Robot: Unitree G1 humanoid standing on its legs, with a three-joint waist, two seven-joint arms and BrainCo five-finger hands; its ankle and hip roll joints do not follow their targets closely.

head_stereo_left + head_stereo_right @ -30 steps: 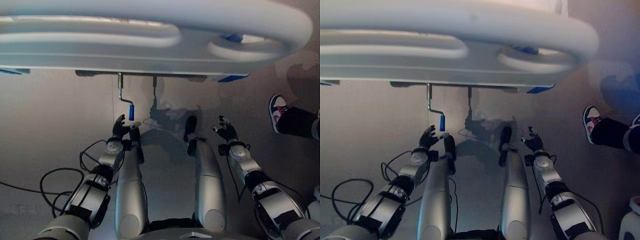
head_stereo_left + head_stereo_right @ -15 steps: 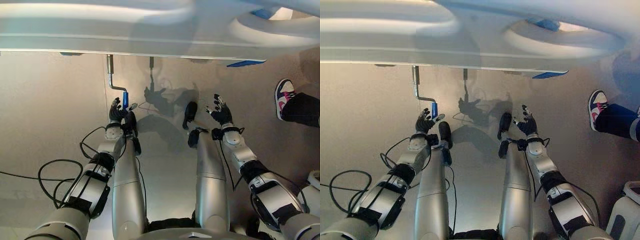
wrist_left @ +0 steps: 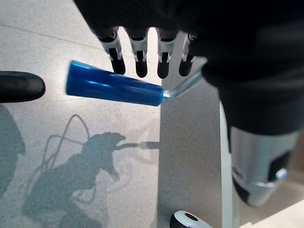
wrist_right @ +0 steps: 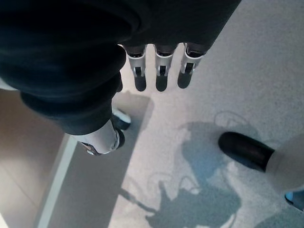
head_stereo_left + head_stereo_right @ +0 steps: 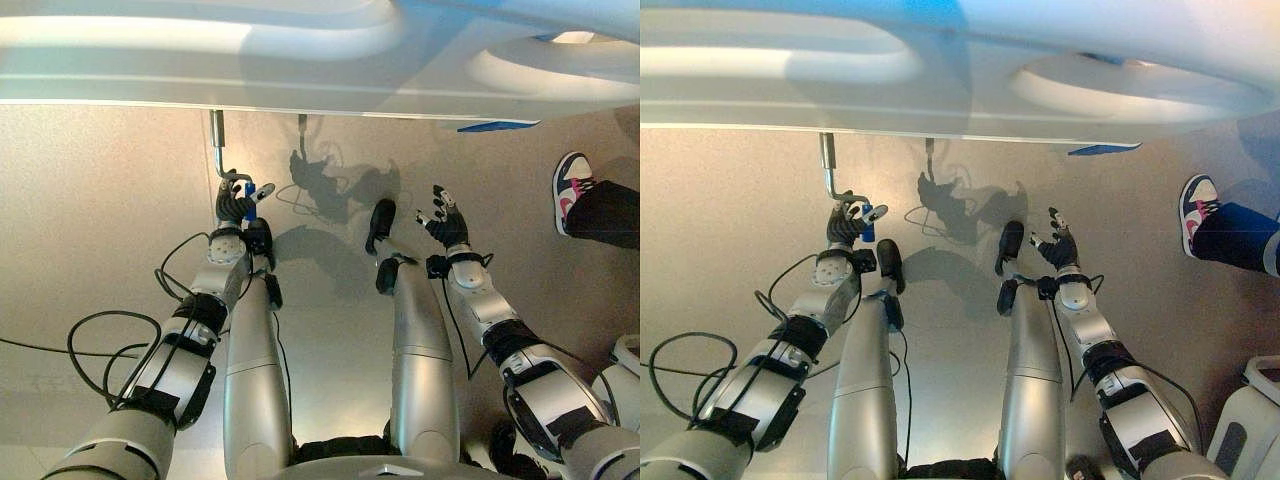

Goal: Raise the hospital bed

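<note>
The hospital bed's pale footboard (image 5: 300,60) spans the far side. Below its edge a metal crank rod (image 5: 217,145) hangs down and bends into a blue handle (image 3: 114,89). My left hand (image 5: 235,205) is at that handle. In the left wrist view its fingers (image 3: 141,64) are straight, the handle lies across just past their tips, and the thumb stands apart beside the metal bend. The hand is open, not closed on the handle. My right hand (image 5: 445,225) hovers over the floor to the right, its fingers (image 4: 161,76) spread and holding nothing.
The crank's shadow falls on the floor just right of the crank. A person's shoe and dark trouser leg (image 5: 580,195) stand at the right edge. A white object (image 5: 1255,420) sits at the lower right.
My left hand has reached forward from short of the crank to its blue handle. The right hand has also moved forward and down. The whole view has shifted, so the camera moved.
</note>
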